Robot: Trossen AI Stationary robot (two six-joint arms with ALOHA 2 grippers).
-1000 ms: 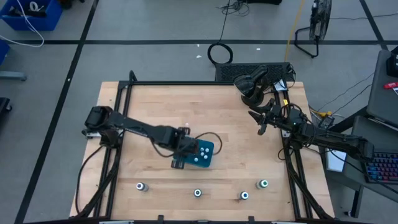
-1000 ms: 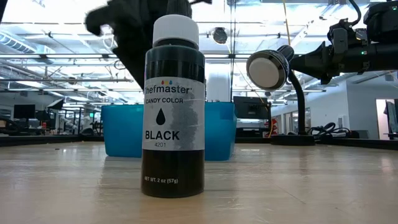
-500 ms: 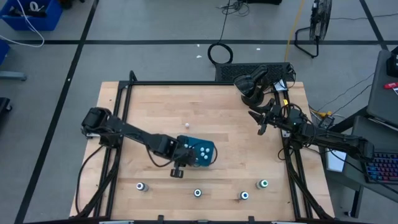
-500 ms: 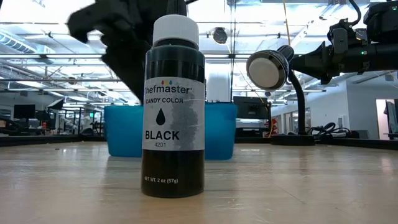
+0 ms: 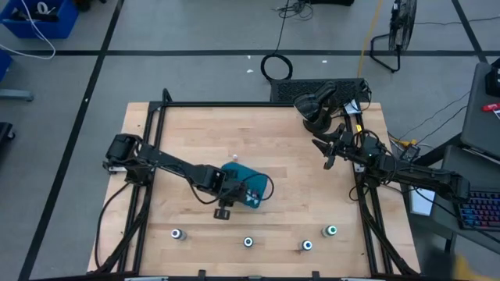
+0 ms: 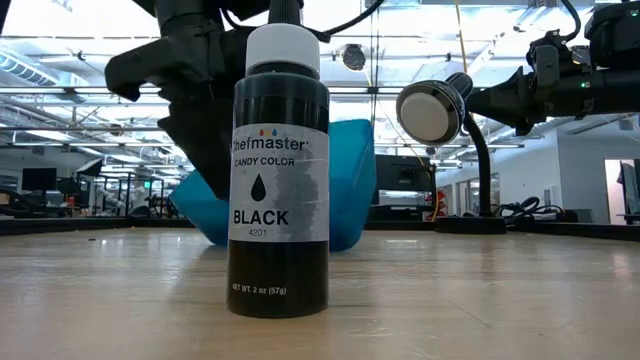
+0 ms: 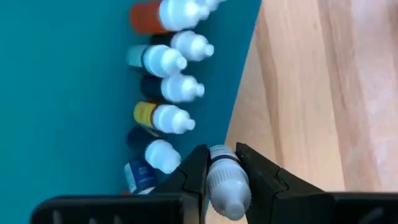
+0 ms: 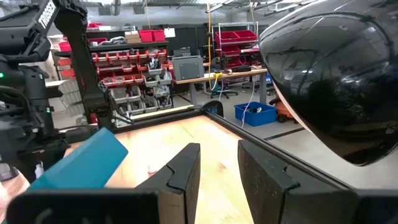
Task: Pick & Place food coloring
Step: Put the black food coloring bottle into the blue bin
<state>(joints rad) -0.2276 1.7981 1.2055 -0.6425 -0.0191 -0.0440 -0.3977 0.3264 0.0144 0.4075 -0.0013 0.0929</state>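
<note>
The teal tray (image 5: 244, 183) sits mid-table, tipped up on one edge (image 6: 345, 175). Several tiny food coloring bottles (image 7: 165, 87) with white caps lie inside it. My left gripper (image 7: 221, 152) reaches in at the tray's near-left rim (image 5: 232, 195) and is shut on one small bottle. Four bigger dark bottles stand along the near edge (image 5: 178, 233) (image 5: 248, 242) (image 5: 307, 245) (image 5: 331, 230); the one labelled black fills the low view (image 6: 278, 170). My right gripper (image 8: 217, 149) hangs open by the table's far right side (image 5: 326, 154), touching nothing. My left gripper pinches a small pale bottle just behind its white cap (image 7: 222, 163), one finger (image 7: 196, 168) on each side. The bottle lies along the fingers, cap toward the wrist, right at the tray's rim. Whether the fingers also touch the tray wall cannot be told.
A tiny white piece (image 5: 233, 158) lies on the wood beyond the tray. A black lamp-like stand (image 5: 316, 105) occupies the far right corner. The dark table frame (image 5: 234, 105) runs round the wooden top, with bare wood between tray and near bottles.
My left gripper drew slightly toward the table's near edge. The teal tray, flat before, has tipped up on one edge and shifted a little toward the left; the bottles inside lie gathered against its lower side.
</note>
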